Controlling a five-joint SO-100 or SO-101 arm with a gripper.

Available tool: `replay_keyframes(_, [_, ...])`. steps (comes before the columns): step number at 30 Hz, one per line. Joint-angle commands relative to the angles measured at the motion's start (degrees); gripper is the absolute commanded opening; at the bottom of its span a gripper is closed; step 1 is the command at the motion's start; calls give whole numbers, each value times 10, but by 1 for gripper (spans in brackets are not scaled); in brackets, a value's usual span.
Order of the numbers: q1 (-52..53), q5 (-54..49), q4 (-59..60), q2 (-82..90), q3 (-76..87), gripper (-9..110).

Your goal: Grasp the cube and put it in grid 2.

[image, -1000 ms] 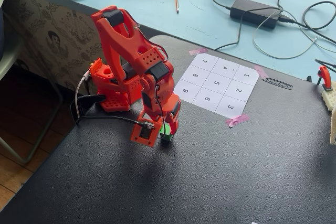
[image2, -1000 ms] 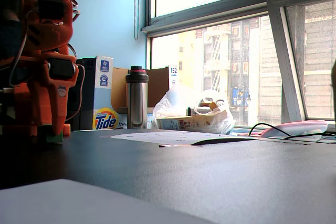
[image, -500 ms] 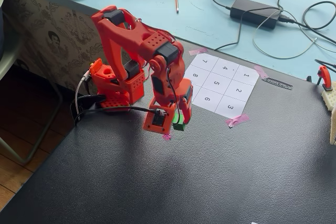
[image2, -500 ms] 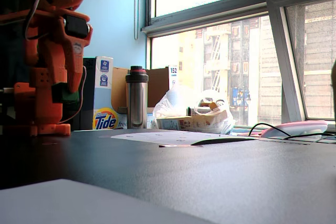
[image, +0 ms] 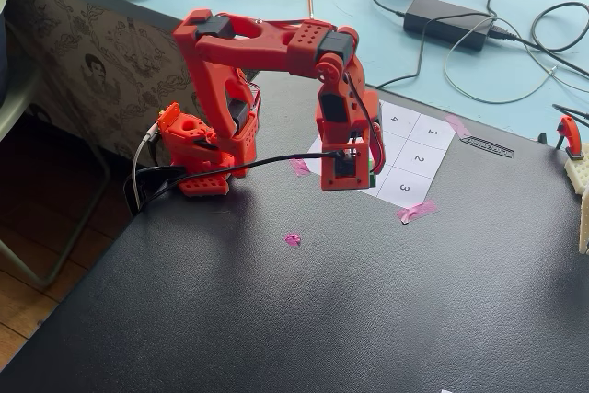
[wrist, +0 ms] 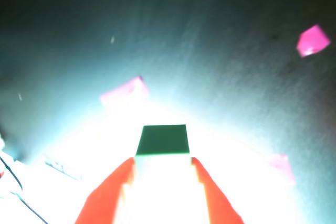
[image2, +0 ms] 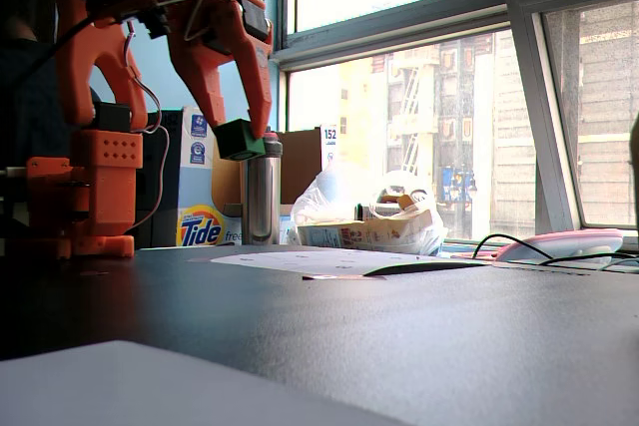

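My red gripper (image2: pixel 240 132) is shut on a dark green cube (image2: pixel 240 139) and holds it in the air, well above the black table. In the wrist view the cube (wrist: pixel 163 140) sits between the two red fingers (wrist: pixel 113 192), over the overexposed white paper. In a fixed view the gripper (image: pixel 354 177) hangs over the near left edge of the white grid paper (image: pixel 433 140). Its printed cells 1, 2 (image: pixel 419 158), 3 and 4 lie just right of the gripper. Only a green sliver of the cube (image: pixel 372 165) shows there.
Pink tape (image: pixel 417 212) holds the paper's corners, and a pink scrap (image: pixel 293 240) lies on the mat. The arm's base (image: pixel 207 149) stands left of the grid. A power brick (image: pixel 446 17) with cables lies behind. A steel bottle (image2: pixel 262 192) and a Tide box (image2: pixel 200 221) stand beyond the table.
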Motion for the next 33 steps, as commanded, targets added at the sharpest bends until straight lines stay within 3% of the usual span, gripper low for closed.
replay_keyframes(1, [-33,9,-6,-14,-50,0])
replay_keyframes(33, [-229,76,-2,-293,-322,0])
